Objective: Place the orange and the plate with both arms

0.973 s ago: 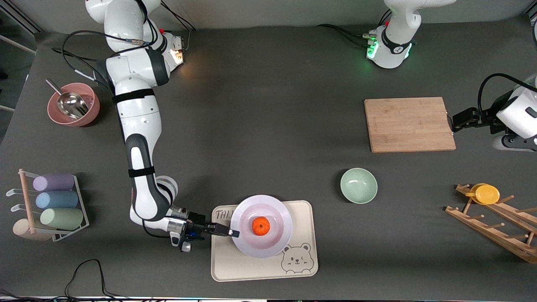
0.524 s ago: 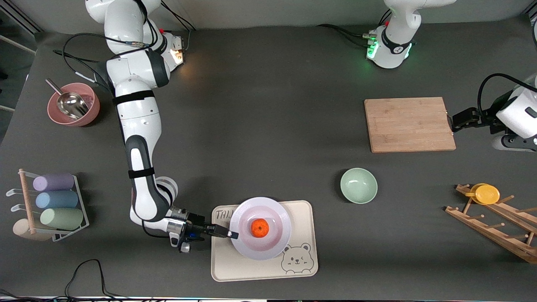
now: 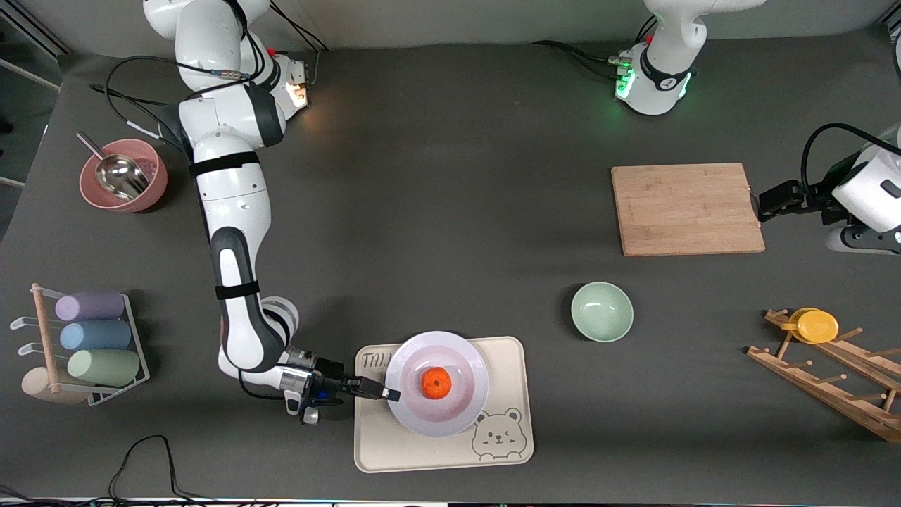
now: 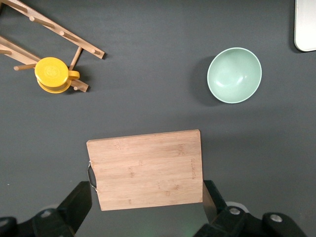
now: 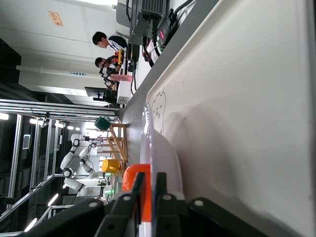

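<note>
**Plate + orange on tray – looks nearly done**

R gripper [image 3: 391, 393] sits low at the plate's 9 o'clock. Its fingers are nipped on the rim, one above and one below, per the R wrist view. Plate [image 3: 461, 415] rests flat on the tray [image 3: 422, 454], toward the tray's 12 o'clock edge, w/ the rim just overhanging there. Orange [image 3: 437, 382] sits at plate centre, touching nothing but the plate. Bowl [image 3: 602, 312] is at approx 2 o'clock from the plate, well apart and off the tray. Board [image 3: 686, 209] is at 1 o'clock from the bowl. L gripper [image 3: 761, 204] hangs at the board's 3 o'clock edge, fingers spread wide, holding nothing. L arm waits.

Progress, my read: orange on plate is done, and plate on tray is done as far as it shows. Left to do: R lets go of the rim and backs off toward 9 o'clock w/o dragging the plate. Nothing obvious left for L.
</note>
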Robot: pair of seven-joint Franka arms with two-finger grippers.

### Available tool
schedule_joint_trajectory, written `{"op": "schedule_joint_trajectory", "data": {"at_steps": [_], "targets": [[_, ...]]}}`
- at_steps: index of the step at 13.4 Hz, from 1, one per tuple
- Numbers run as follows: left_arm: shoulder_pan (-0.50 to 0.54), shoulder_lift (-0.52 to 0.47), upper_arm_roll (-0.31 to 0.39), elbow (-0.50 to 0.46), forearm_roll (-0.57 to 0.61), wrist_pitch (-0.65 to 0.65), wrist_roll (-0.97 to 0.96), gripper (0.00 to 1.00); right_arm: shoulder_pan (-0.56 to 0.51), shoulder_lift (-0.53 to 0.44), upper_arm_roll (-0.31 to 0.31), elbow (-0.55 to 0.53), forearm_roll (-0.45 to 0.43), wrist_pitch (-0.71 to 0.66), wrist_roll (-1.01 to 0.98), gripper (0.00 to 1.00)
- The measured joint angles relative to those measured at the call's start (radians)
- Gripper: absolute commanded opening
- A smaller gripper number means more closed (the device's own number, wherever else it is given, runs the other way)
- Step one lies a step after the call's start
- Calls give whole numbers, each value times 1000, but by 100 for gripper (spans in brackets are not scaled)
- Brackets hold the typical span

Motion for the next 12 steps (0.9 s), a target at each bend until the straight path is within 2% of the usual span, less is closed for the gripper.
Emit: {"op": "schedule_joint_trajectory", "data": {"at_steps": [1, 8, 12], "targets": [[0, 0, 0, 0, 0, 0, 0, 100, 0, 0, 5, 2, 0, 1, 0, 100], [0, 0, 0, 0, 0, 0, 0, 100, -2, -4, 8, 26, 1, 12, 23, 100], [-1, 0, 0, -1, 0, -2, 0, 100, -8, -57, 5, 32, -17, 13, 76, 100]]}}
